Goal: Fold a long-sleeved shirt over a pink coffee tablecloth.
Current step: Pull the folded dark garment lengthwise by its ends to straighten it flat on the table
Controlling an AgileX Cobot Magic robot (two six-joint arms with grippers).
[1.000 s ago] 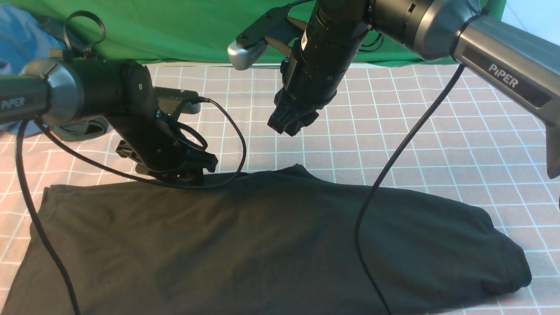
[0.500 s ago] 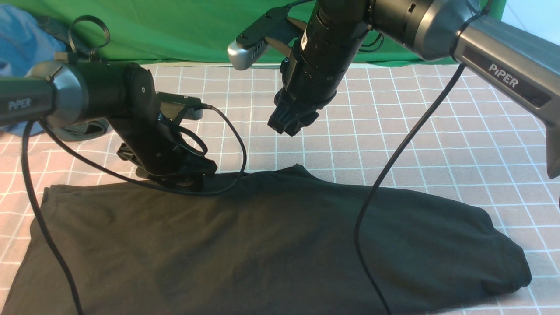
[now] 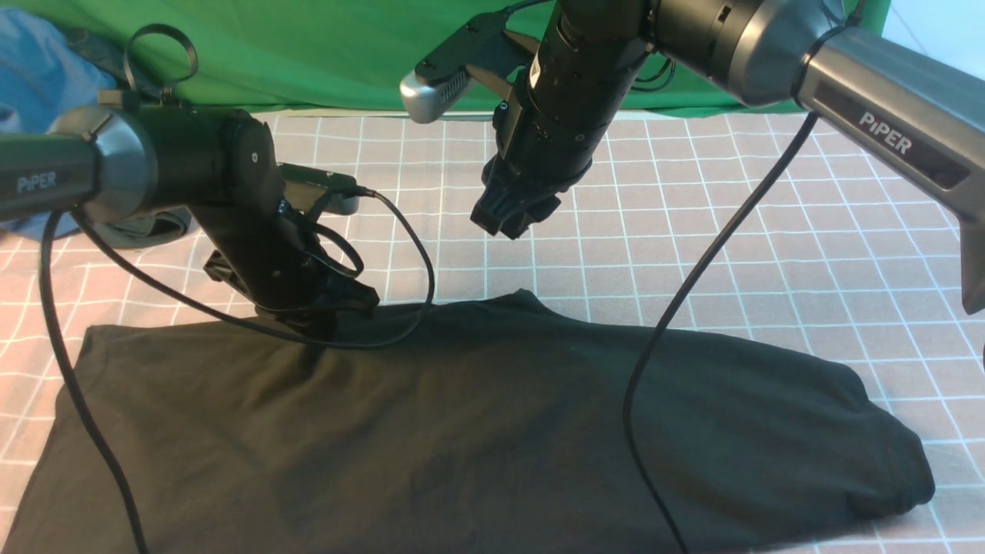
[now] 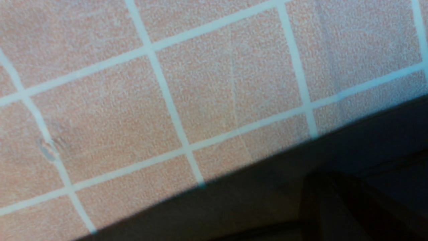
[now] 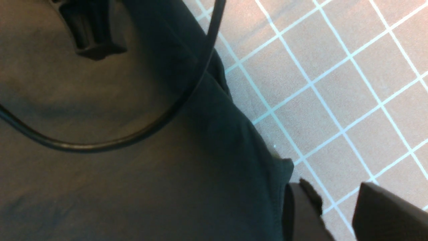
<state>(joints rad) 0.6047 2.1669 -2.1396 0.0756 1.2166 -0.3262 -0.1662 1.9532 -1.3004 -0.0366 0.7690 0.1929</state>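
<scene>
The black long-sleeved shirt (image 3: 492, 431) lies spread across the near part of the pink coffee tablecloth (image 3: 692, 231), one end bunched at the right. My left gripper (image 3: 319, 327) is down on the shirt's far edge. It is shut on the fabric, and creases run in toward its tip. In the left wrist view the dark fingers (image 4: 334, 207) merge with the shirt (image 4: 254, 197) beside the gridded cloth (image 4: 217, 83). My right gripper (image 3: 509, 221) hangs above the tablecloth beyond the shirt's far edge. It is open, and pink cloth shows between its fingertips (image 5: 337, 201).
A bright green cloth (image 3: 308, 54) drapes along the back. A blue garment (image 3: 38, 69) and a small dark garment (image 3: 146, 227) lie at the far left, behind the left arm. The right arm's cable (image 3: 654, 369) hangs over the shirt. The left arm's cable (image 3: 419, 261) loops beside its gripper.
My left gripper has shut on the shirt's far edge, and the fabric there now puckers toward it. The right arm has not moved.
</scene>
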